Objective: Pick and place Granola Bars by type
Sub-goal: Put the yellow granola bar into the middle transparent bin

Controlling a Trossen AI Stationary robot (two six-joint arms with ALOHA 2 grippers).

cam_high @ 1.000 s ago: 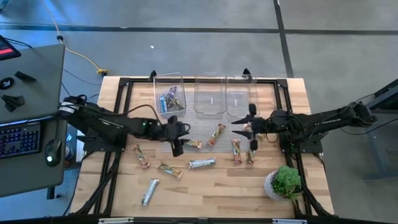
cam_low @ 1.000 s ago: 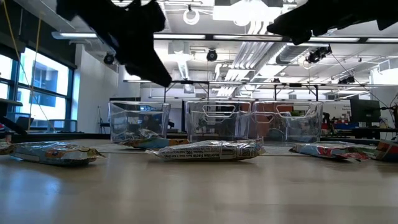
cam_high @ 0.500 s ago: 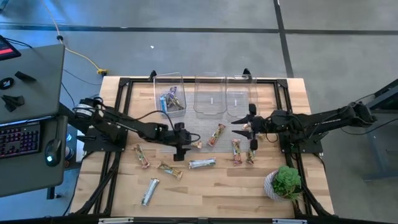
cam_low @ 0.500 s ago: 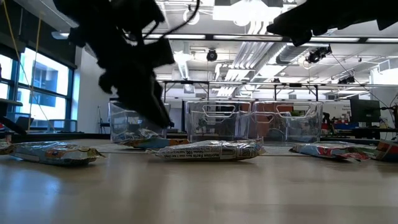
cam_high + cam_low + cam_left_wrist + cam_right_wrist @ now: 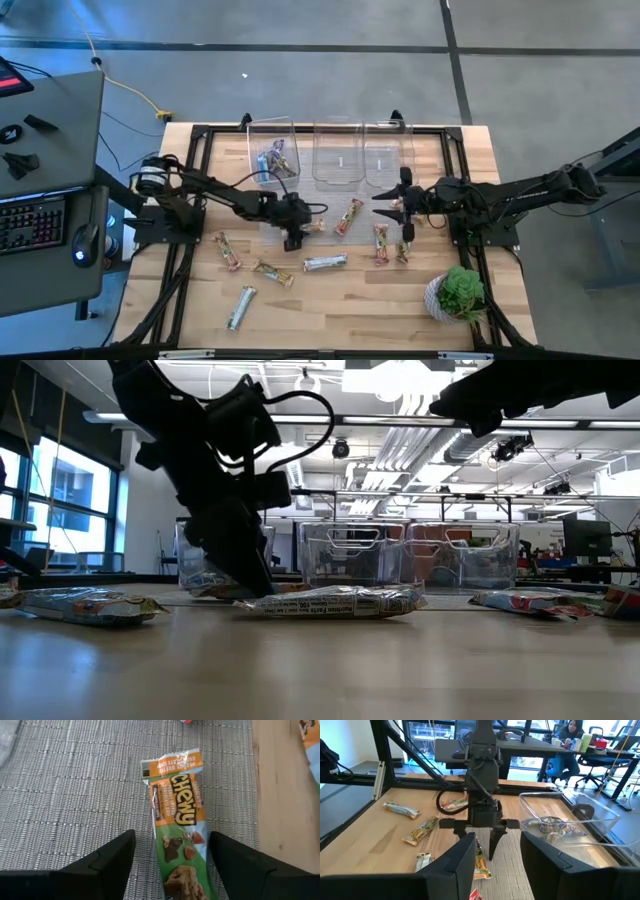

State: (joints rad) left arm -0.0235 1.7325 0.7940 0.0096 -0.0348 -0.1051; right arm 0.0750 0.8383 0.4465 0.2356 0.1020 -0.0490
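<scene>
The orange-green Chewy bar [image 5: 180, 825] lies flat on the grey woven mat [image 5: 75, 795] near the middle of the high view, and the left jaws [image 5: 291, 238] are down right over it, spread wide w/ one finger on each side of the wrapper. In the left wrist view both fingers [image 5: 107, 862] look clear of the bar, not pinching it. Low view has that arm coming down from the upper left, tips at worktop level just behind the silver-white bar [image 5: 330, 601].

Other bars are scattered around the wooden worktop [image 5: 350, 310]: silver-white one [image 5: 325, 263] just below center, another silver one [image 5: 241, 306] lower left, two orange-ish ones [image 5: 229, 251] left of center, one more [image 5: 348, 216] tilted just right of center, and a couple [image 5: 380, 243] under the right arm.

Three clear bins [image 5: 340, 152] sit in a row at the top of the worktop. Leftmost bin [image 5: 272, 150] has a few purple/blue bars [image 5: 276, 160] in it; the other two look bare from above.

Right jaws [image 5: 404, 212] hang above the worktop right of center, spread apart, holding nothing afaict. Potted plant [image 5: 459, 292] at lower right. Person seated at a desk [image 5: 570, 735] way off in the upper right of the right wrist view.
</scene>
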